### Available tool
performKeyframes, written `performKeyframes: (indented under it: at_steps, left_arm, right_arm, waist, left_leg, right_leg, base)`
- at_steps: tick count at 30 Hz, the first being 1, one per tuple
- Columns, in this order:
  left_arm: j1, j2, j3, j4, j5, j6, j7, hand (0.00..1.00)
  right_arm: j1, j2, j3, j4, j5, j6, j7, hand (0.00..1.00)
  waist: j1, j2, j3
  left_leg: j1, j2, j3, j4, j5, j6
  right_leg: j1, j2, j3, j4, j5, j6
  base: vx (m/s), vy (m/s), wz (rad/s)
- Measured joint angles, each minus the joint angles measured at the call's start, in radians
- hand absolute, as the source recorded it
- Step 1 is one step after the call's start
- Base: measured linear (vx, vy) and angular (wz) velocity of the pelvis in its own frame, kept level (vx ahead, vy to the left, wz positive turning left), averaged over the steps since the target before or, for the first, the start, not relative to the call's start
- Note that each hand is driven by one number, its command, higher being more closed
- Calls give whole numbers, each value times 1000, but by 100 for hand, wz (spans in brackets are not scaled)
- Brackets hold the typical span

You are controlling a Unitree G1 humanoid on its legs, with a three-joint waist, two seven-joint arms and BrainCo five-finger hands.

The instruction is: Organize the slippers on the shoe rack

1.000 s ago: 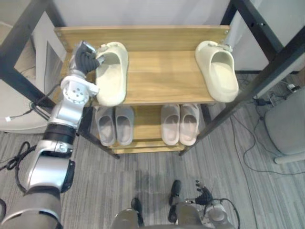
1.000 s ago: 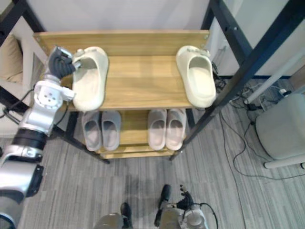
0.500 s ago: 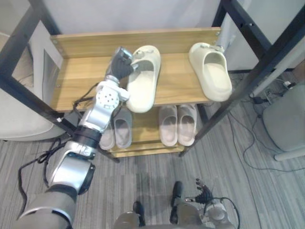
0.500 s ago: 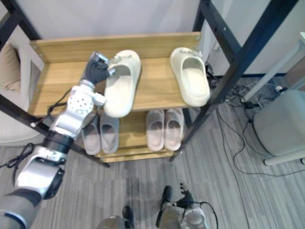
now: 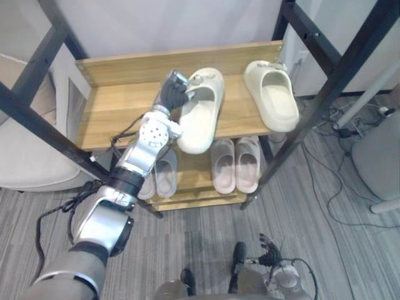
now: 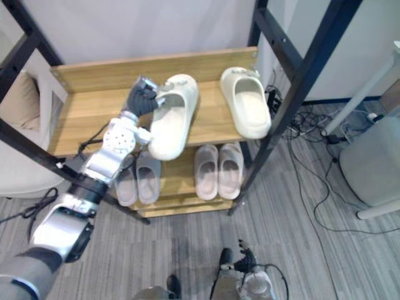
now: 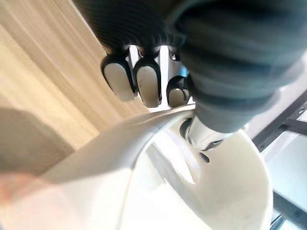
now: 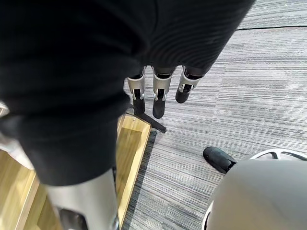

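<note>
1. Head camera, both eyes: the left arm reaches up and forward from the lower left, over the top shelf (image 5: pixel 119 107) of the wooden shoe rack (image 5: pixel 156 59). The left hand (image 5: pixel 173 92) sits at the far end of that reach, wrist bent, with its dark cover facing up.
2. The fingers of this hand are curled round the strap edge of a cream slipper (image 5: pixel 200 117), gripping it. The slipper runs from the hand back toward the robot, tilted a little. Its heel reaches past the shelf's front edge. Whether its sole rests on the wood cannot be told.
3. A second cream slipper (image 5: pixel 273 97) lies on the same shelf, to the right of the hand and apart from the gripped one.
4. Below the hand, on the lower shelf (image 5: pixel 194 199), stand a grey pair (image 5: pixel 164 176), partly behind the arm, and a pale pink pair (image 5: pixel 236 164).
5. The right hand (image 5: pixel 269 249) hangs low, near the bottom edge of the view.
6. Left wrist camera: dark fingertips (image 7: pixel 146 82) hook over the cream slipper's rim (image 7: pixel 211 191), with the shelf wood (image 7: pixel 38 81) just beyond them.
7. Right wrist camera: the right hand's fingers (image 8: pixel 160 96) point down, straight and relaxed, holding nothing. Beneath them is the grey carpet floor (image 8: pixel 268 72).
</note>
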Motion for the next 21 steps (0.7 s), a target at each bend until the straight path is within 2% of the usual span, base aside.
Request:
performKeyframes:
  at_steps: [13, 14, 21]
  left_arm:
    - [-93, 0, 18, 76, -30, 1, 1, 100]
    - [-95, 1, 26, 76, -30, 1, 2, 0]
    - [-121, -32, 26, 92, -33, 2, 7, 0]
  right_arm:
    - [10, 1, -3, -39, 0, -3, 1, 0]
    - [10, 1, -3, -41, 0, -3, 1, 0]
    - [10, 1, -9, -42, 0, -5, 0, 0]
  waist:
    - [-19, 6, 4]
    - [-22, 7, 4]
    - [-28, 13, 8]
  left_leg:
    - [-30, -4, 24, -7, 0, 2]
    - [-32, -4, 29, -7, 0, 3]
    - [-33, -3, 38, -6, -2, 5]
  right_leg:
    - [-47, 0, 28, 0, 5, 5]
    - [-53, 1, 34, 0, 5, 6]
    - [-57, 1, 40, 0, 7, 5]
  base:
    - [16, 9, -5]
    - [-2, 4, -12]
    - [4, 6, -3]
